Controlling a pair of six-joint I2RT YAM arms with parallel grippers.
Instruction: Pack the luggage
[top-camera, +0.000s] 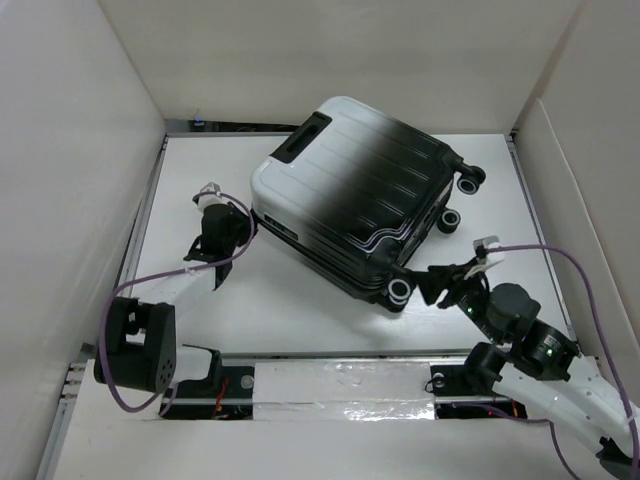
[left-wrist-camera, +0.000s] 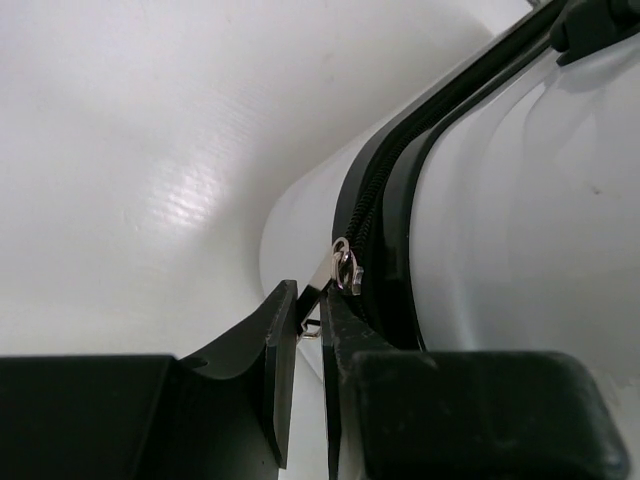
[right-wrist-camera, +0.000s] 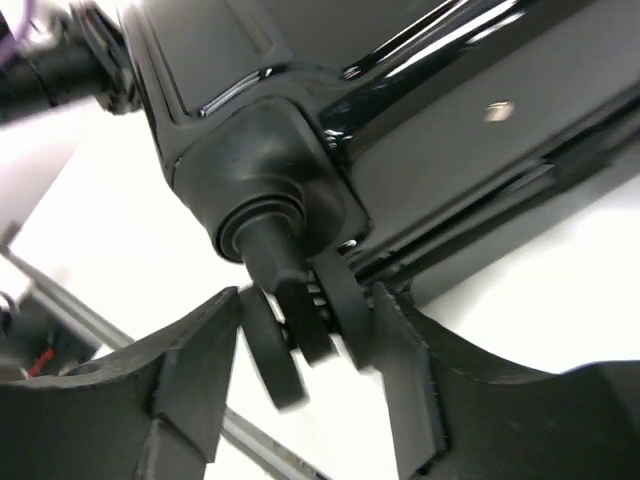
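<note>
1. Presently, top view: the luggage (top-camera: 350, 190) lies flat and closed on the surface (top-camera: 300, 330), set diagonally at centre-far, its pale end to the left and its dark end to the right. The left end effector (top-camera: 243, 232) is at the left near corner of the shell. The right end effector (top-camera: 425, 283) is at the near right corner, beside a wheel (top-camera: 399, 291).

2. Left wrist view: the left end effector (left-wrist-camera: 310, 310) is pressed together, pinching the metal zipper pull (left-wrist-camera: 328, 278) where the zipper track (left-wrist-camera: 365, 200) rounds the corner. The pale shell sits just to the right.

3. Right wrist view: the right end effector (right-wrist-camera: 310, 310) is spread, with its fingers (right-wrist-camera: 400, 370) on either side of the twin caster wheel (right-wrist-camera: 335, 300). A gap shows on one side. Contact on the other side cannot be confirmed.

4. Handling assessment: the hard ribbed shell looks stiff, glossy and likely slippery, and too bulky and heavy for one pinch to lift. The small pull tab gives a thin hold that may slip out under a sideways tug. The wheel swivels and rolls, so it can brace the case but cannot hold it firmly. The top handle (top-camera: 303, 137) appears to be the soundest point for shifting the case.
</note>
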